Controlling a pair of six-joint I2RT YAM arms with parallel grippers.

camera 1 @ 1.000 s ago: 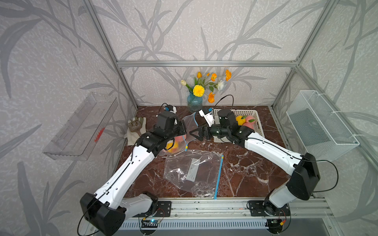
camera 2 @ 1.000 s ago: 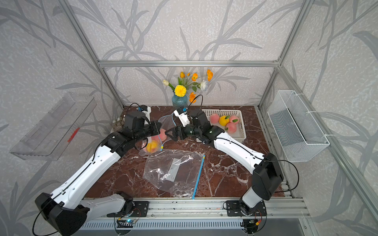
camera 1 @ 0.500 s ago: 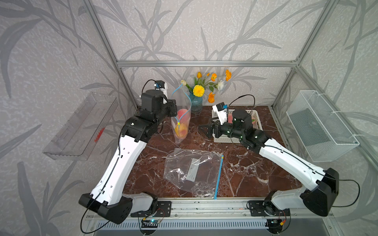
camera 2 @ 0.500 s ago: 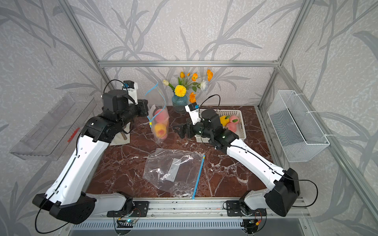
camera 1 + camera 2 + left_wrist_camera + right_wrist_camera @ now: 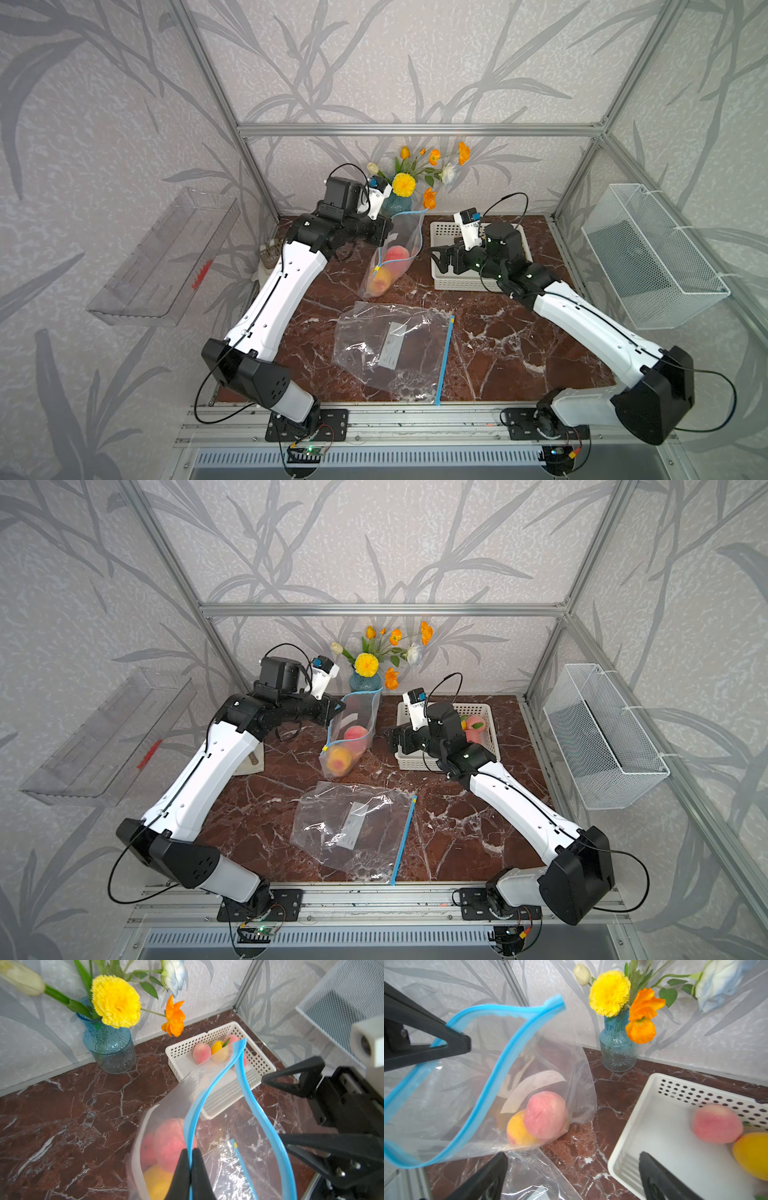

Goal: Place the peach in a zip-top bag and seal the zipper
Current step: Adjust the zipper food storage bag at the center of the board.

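One pink peach plus yellow fruit low in upright zip-top bag, far centre | left tool clenched on zipper rim | right tool released, empty, just right | loaded; mouth gapes, sealing left

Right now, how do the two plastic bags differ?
The held bag stands upright, its rim pinched by the left gripper; the flat bag lies ungripped on the table. The held bag gapes open with fruit inside; the flat bag holds no fruit. Both are clear with blue zippers.
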